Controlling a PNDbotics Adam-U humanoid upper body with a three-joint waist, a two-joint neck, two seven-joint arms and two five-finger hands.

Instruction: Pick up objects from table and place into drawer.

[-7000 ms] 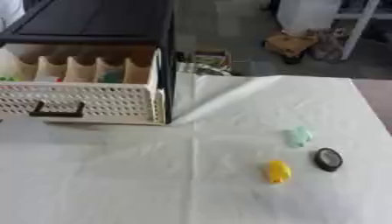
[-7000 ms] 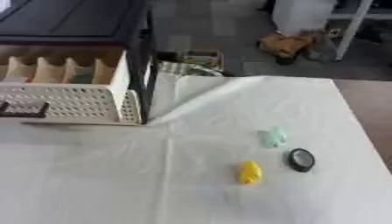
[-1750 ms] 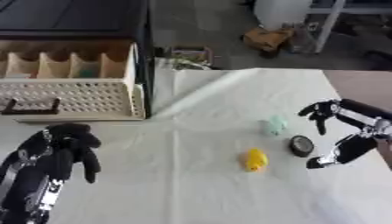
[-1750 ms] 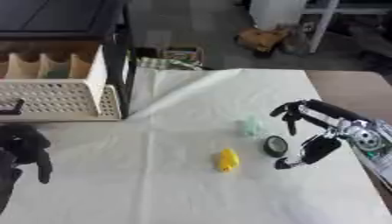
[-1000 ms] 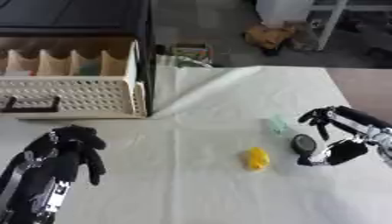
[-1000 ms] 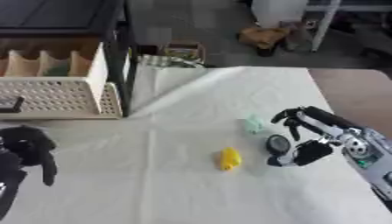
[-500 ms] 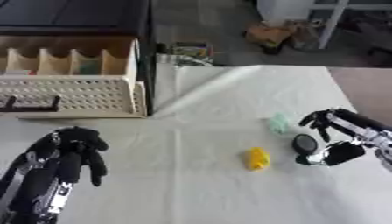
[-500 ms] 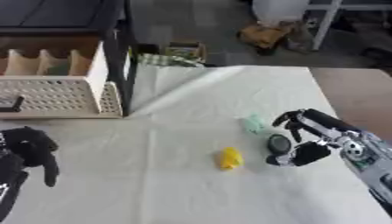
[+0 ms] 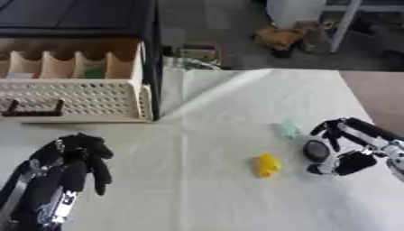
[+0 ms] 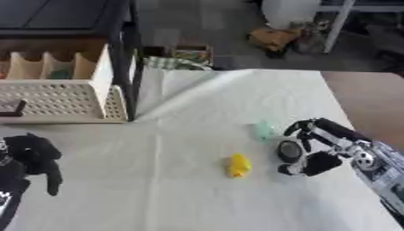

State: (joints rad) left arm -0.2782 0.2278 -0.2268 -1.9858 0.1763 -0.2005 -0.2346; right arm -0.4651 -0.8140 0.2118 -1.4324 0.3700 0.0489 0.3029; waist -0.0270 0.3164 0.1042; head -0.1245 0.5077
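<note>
Right hand [image 9: 347,146] has its curled fingers and thumb spread around the flat round black disc [image 9: 315,150], not clamped. Left hand [image 9: 67,169] hangs idle, fingers drooping loose, at the lower left.

Looks like a robotics lab or workshop test bay, not a home. Table [image 9: 221,198] is draped in a plain white cloth, wrinkled, hanging off the far edge. Black cabinet [image 9: 79,18] with a cream perforated plastic drawer [image 9: 75,97] pulled open, divided into compartments. Bare grey concrete-type floor [image 9: 229,27] behind. Clutter on the floor: brown cardboard-like pile [image 9: 284,38], a white container [image 9: 296,9], a white metal frame leg [image 9: 343,25].
</note>
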